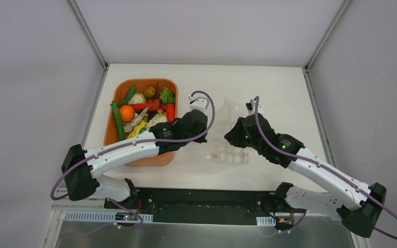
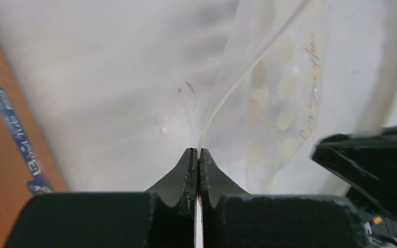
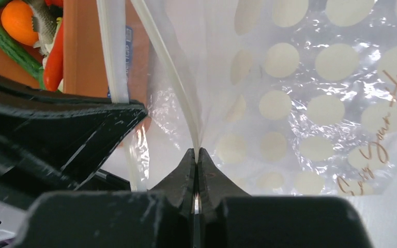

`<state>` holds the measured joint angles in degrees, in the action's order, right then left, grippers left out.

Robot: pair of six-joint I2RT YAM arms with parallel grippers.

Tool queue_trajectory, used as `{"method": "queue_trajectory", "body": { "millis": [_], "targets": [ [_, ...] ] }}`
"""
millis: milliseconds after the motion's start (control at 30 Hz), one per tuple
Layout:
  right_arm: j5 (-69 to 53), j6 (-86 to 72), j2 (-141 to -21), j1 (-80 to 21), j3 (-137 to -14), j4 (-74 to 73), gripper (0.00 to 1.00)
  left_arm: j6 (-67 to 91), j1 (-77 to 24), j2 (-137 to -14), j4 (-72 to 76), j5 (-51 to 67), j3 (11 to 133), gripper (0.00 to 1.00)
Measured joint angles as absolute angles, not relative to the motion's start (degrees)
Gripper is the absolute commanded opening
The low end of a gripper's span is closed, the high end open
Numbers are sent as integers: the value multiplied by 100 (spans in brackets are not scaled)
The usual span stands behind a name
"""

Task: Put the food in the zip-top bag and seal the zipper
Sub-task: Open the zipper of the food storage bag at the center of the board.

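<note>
The zip-top bag, clear with white dots, hangs between my two grippers, right of the tub. My left gripper is shut on one lip of the bag's mouth; in the left wrist view the thin zipper strip runs up from its shut tips. My right gripper is shut on the other lip, and the zipper strip rises from its tips. The dotted bag spreads to the right. The food, an orange ball with red, green and whitish pieces, lies in the tub.
The orange plastic tub stands at the left of the white table, close beside my left arm. Its wall shows in the left wrist view and the right wrist view. Grey walls enclose the table on three sides.
</note>
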<state>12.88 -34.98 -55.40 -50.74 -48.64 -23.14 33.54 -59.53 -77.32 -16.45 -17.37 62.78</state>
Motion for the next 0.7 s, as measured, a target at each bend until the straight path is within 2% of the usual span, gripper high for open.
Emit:
{"method": "queue_trajectory", "body": {
  "millis": [267,467,700],
  "targets": [
    [1354,-3061,-5734,-5074,-5839,-3533,0,3566,-5819,-7723,-2064,-2394,6265,0],
    [1776,-3087,-5857,-5074,-6018,-4145,0,3715,-5787,-7887,-2370,-2574,6331,0],
    [1450,-3022,-5846,-5076,-6233,-4082,0,3712,-5728,-8042,-2460,-2495,6420,0]
  ]
}}
